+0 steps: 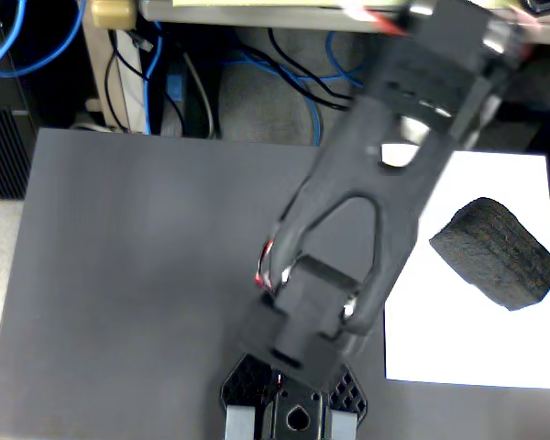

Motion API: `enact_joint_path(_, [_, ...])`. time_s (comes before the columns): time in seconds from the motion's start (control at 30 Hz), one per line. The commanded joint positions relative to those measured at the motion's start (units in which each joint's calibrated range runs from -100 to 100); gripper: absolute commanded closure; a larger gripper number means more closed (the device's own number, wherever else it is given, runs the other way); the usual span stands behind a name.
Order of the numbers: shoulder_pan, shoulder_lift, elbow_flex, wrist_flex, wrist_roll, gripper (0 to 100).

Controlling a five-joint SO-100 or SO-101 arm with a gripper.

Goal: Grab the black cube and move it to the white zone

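Observation:
In the fixed view the black cube (499,254), a dark charcoal foam block, lies tilted on the white zone (458,339), a white paper sheet at the right of the grey mat. The block rests free, with nothing touching it. The black arm rises from its base (293,403) at the bottom centre and stretches toward the top right. My gripper (481,41) is blurred at the top right edge, above and left of the block and apart from it. Its jaws cannot be made out.
A dark grey mat (147,275) covers the table. Blue and black cables (284,82) and a table leg (105,64) lie beyond its far edge. The arm's links (367,211) cross over the mat's middle right.

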Motion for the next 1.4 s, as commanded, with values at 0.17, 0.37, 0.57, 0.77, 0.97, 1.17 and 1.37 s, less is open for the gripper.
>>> enact_joint_path(0.17, [-14.6,-15.4,-3.8,0.4,-10.1,67])
enact_joint_path(0.37, [-14.7,-33.3,-2.8,0.4,-11.8,99])
enact_joint_path(0.57, [-18.5,-34.3,-2.8,-0.9,-15.9,99])
enact_joint_path(0.77, [-26.0,-34.3,28.8,-17.5,-17.0,99])
enact_joint_path(0.97, [-22.4,-62.3,41.1,-18.4,-16.6,99])
enact_joint_path(1.17, [-19.5,-67.0,61.9,-25.9,-15.8,99])
enact_joint_path(1.37, [-19.6,-67.1,85.2,-31.6,-15.7,99])
